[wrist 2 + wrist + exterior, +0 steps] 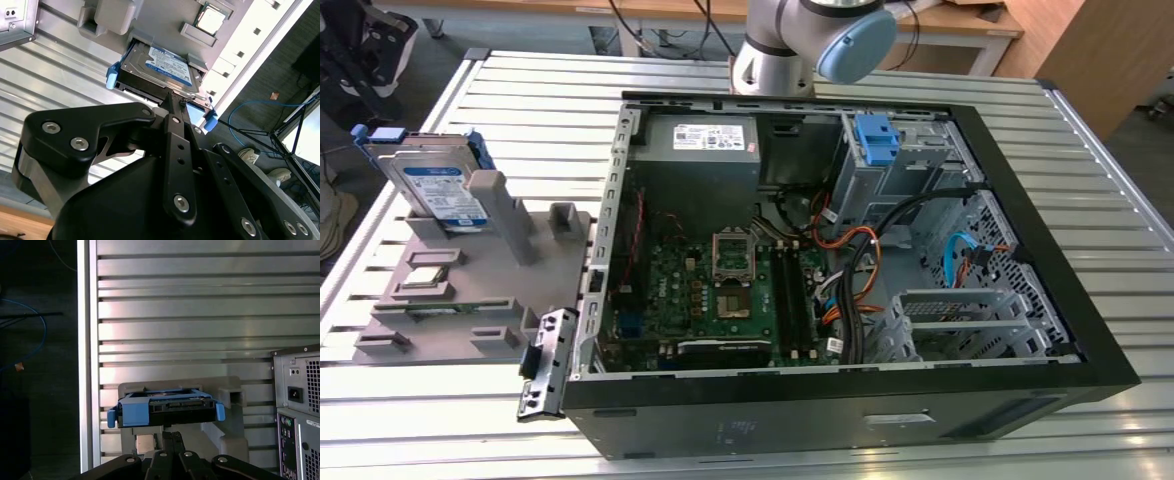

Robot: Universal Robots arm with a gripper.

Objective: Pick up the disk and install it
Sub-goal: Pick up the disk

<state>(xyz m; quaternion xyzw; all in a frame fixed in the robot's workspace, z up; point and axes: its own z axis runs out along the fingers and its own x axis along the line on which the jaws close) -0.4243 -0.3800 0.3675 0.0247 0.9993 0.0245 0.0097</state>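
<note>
My matt black metal gripper [169, 97] has smooth links studded with shiny silver screw heads. The flat silver metal hard drive [160, 62] has a dull, faintly brushed casing and a glossy white paper label with a blue band. The bracket framing it is smooth blue plastic. The grey plastic stand [507, 290] looks matt. The ribbed metal slat table [520, 90] gleams, bright and reflective. The black metal computer case [854, 420] is matt-painted outside and bare grey perforated sheet metal within.
</note>
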